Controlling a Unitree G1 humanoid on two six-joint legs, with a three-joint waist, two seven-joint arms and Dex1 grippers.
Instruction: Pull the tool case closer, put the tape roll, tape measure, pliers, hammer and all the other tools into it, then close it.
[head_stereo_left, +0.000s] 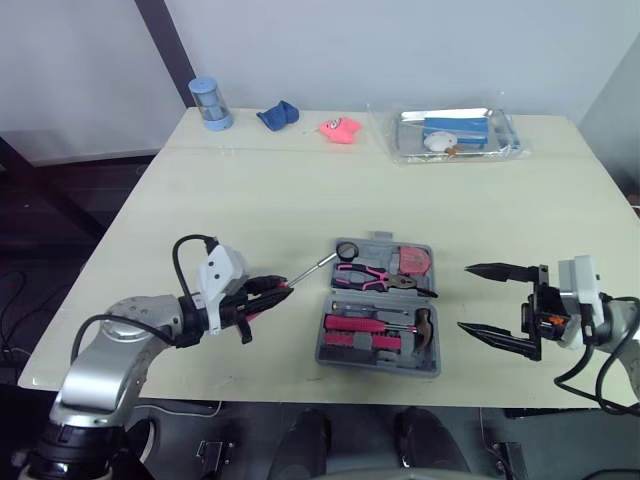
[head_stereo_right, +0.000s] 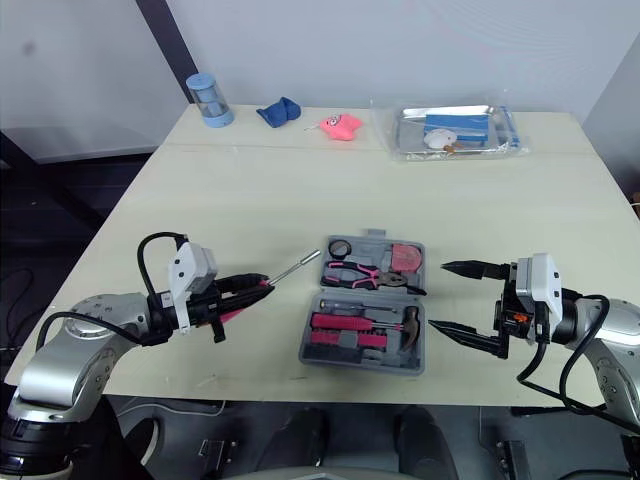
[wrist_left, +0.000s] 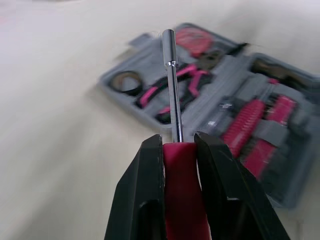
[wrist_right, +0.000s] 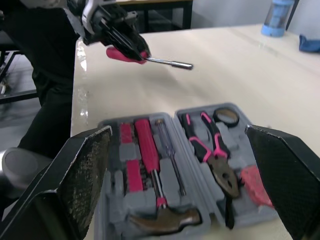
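The grey tool case (head_stereo_left: 383, 305) lies open near the table's front edge, holding the tape roll (head_stereo_left: 348, 250), tape measure (head_stereo_left: 410, 261), pink-handled pliers (head_stereo_left: 366, 277), hammer (head_stereo_left: 423, 328), a small clear-handled screwdriver and a pink bit strip. My left gripper (head_stereo_left: 268, 290) is shut on the pink handle of a nut driver (wrist_left: 172, 85), held just left of the case with its silver shaft pointing toward the tape roll. My right gripper (head_stereo_left: 488, 302) stands open to the right of the case, nothing between its fingers.
At the table's far side are a blue cylinder (head_stereo_left: 210, 103), a blue cloth (head_stereo_left: 278, 116), a pink toy (head_stereo_left: 340, 128) and a clear bag with a metal tray (head_stereo_left: 455, 134). The table's front edge (head_stereo_left: 250, 390) runs close below the case.
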